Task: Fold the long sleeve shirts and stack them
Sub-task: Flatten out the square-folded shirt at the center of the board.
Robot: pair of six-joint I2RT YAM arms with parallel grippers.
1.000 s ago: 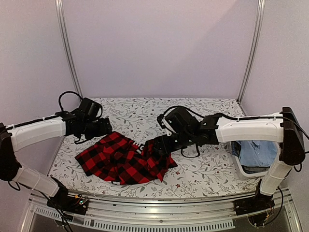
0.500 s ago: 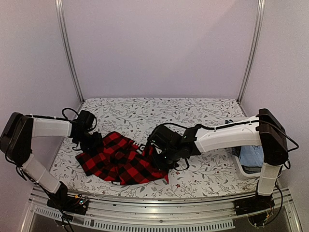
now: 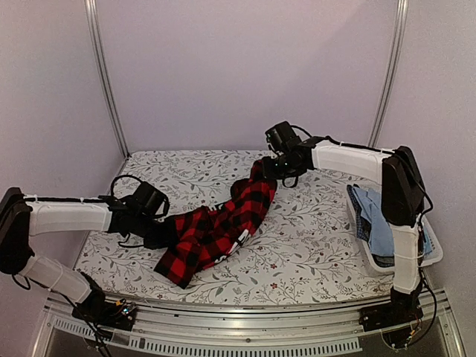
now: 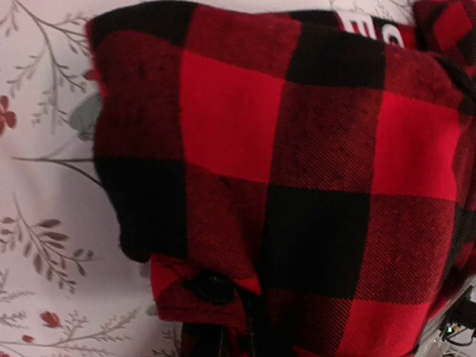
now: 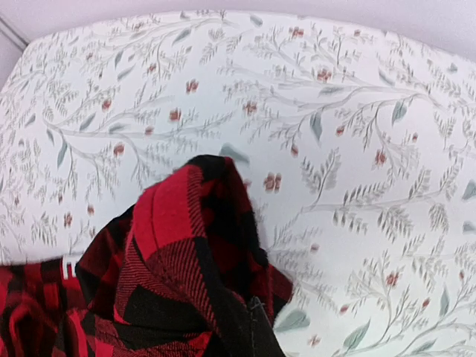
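Observation:
A red-and-black checked long sleeve shirt (image 3: 223,223) hangs stretched between my two grippers above the flowered table (image 3: 320,245). My left gripper (image 3: 165,233) is shut on its near-left end, low over the table. In the left wrist view the checked cloth (image 4: 297,171) fills most of the frame, with a dark button (image 4: 212,286) by the jaws and a bit of white lettering (image 4: 372,30) at the top. My right gripper (image 3: 269,165) is shut on the far end and holds it lifted at the back. In the right wrist view a peak of the shirt (image 5: 186,253) rises from the jaws.
A white basket (image 3: 435,253) at the table's right edge holds blue denim garments (image 3: 379,223). Metal frame posts (image 3: 104,82) rise at the back corners against the plain walls.
Both grippers closed on the shirt. The right arm swung up and back, pulling its end to the far middle; the left moved right and nearer. The crumpled heap is now a taut diagonal band.

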